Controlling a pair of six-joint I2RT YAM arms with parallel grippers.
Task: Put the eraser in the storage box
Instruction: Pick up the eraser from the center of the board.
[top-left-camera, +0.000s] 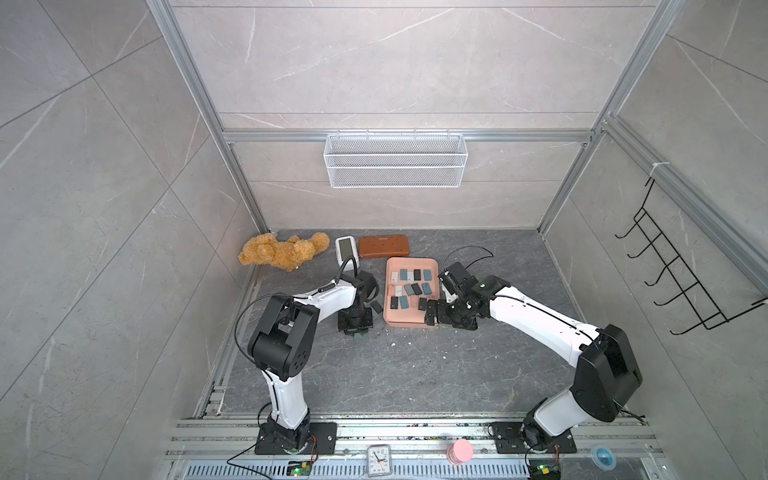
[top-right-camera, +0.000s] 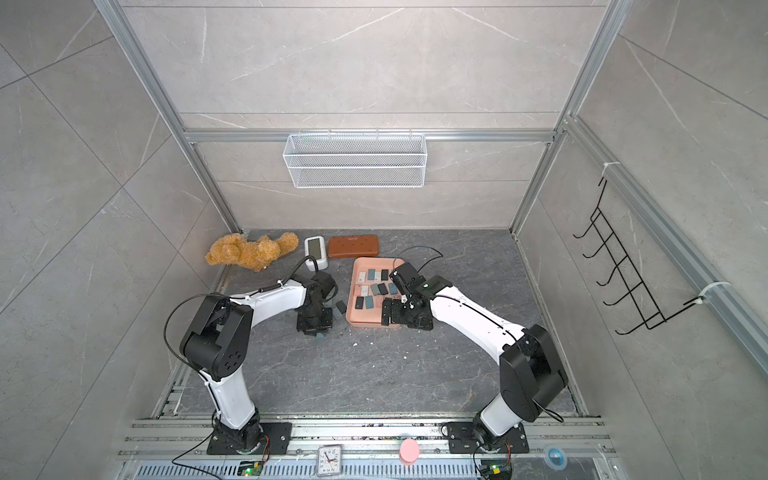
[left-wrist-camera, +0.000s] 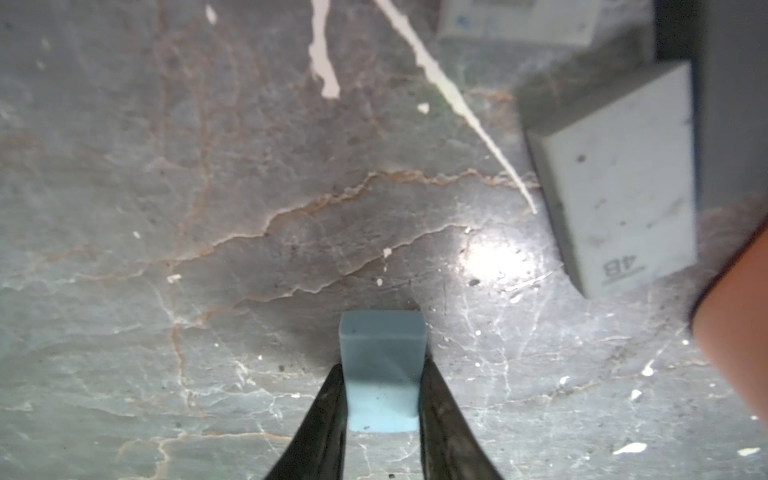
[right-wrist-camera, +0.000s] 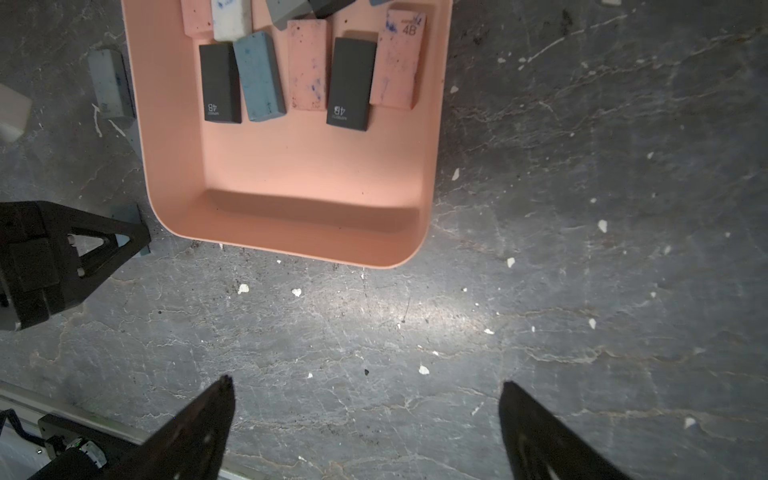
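Fingers (left-wrist-camera: 328, 415) of the left hand (left-wrist-camera: 383, 374) are clamped on a blue eraser (left-wrist-camera: 382, 336), gripping its two long sides so that one short end sticks out past the tips. Whether that end touches the tabletop (top-left-camera: 415, 374) or sits just above it cannot be told. In a top view the hand points down just left of the frame's centre, with the eraser peeking out at its lower edge (top-left-camera: 358, 333).

The pink storage box (top-left-camera: 409, 322) lies at the centre of the frame, just to the right of the left hand but apart from it. Its upper two thirds hold a scatter of erasers (top-left-camera: 409, 286) (black, grey, blue, pink and white). The strip nearest the lower rim is bare. A loose grey eraser (top-left-camera: 376, 306) lies on the tabletop between the left hand and the box.

The right hand (right-wrist-camera: 368, 382) has its fingers spread wide apart and holds nothing. It hangs over the tabletop by the box's lower right corner.

Along the upper edge of the tabletop lie a teddy bear (top-left-camera: 282, 251), a small white gadget (top-left-camera: 345, 249) and a brown case (top-left-camera: 382, 246).
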